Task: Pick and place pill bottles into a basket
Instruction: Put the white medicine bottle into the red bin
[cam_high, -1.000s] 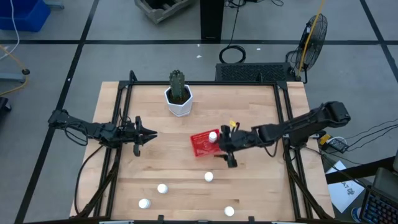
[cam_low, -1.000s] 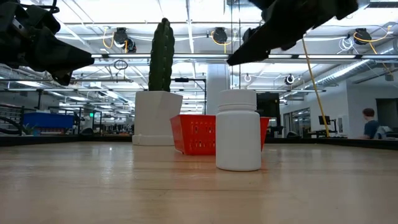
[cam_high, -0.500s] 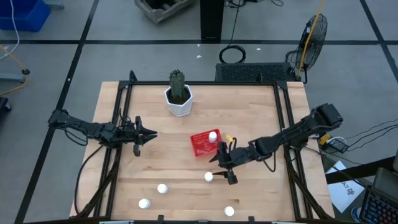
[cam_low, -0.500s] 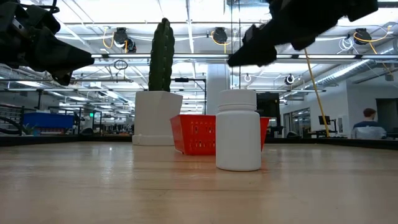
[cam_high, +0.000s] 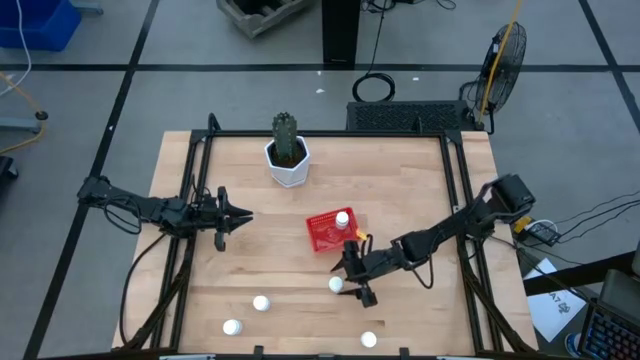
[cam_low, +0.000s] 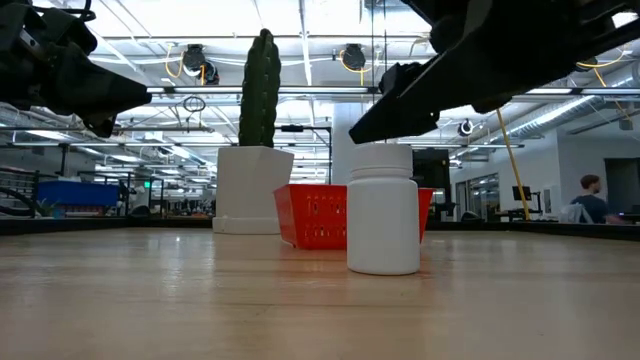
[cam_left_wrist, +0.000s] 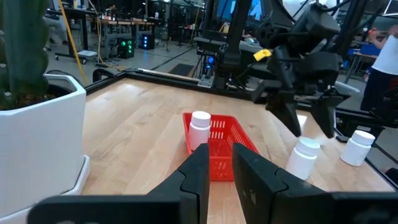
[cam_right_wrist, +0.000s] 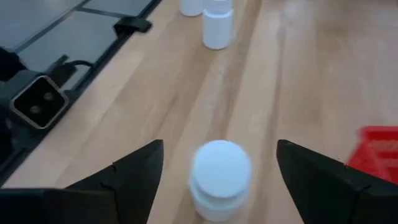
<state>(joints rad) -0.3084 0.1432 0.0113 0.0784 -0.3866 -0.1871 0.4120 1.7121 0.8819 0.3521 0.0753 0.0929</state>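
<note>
The red basket (cam_high: 325, 233) stands at mid-table with one white pill bottle (cam_high: 343, 218) upright in its far right corner; both also show in the left wrist view, the basket (cam_left_wrist: 219, 144) and the bottle (cam_left_wrist: 199, 128). Three bottles stand near the near edge (cam_high: 261, 303) (cam_high: 232, 327) (cam_high: 368, 340). My right gripper (cam_high: 350, 283) is open, its fingers on either side of another upright bottle (cam_right_wrist: 220, 174) (cam_high: 336, 285) without touching it. My left gripper (cam_high: 244, 214) hangs part open and empty at the table's left.
A white faceted pot with a green cactus (cam_high: 288, 160) stands at the far side, left of centre. Dark frame rails (cam_high: 200, 200) run along the table's left and right sides. Bare wood lies between the basket and the near bottles. A person sits in the room beyond (cam_low: 590, 195).
My right gripper has gone from beside the basket toward the table's near edge and a little left, and down over the bottle standing near the basket. The bottle in the basket has stayed where it was.
</note>
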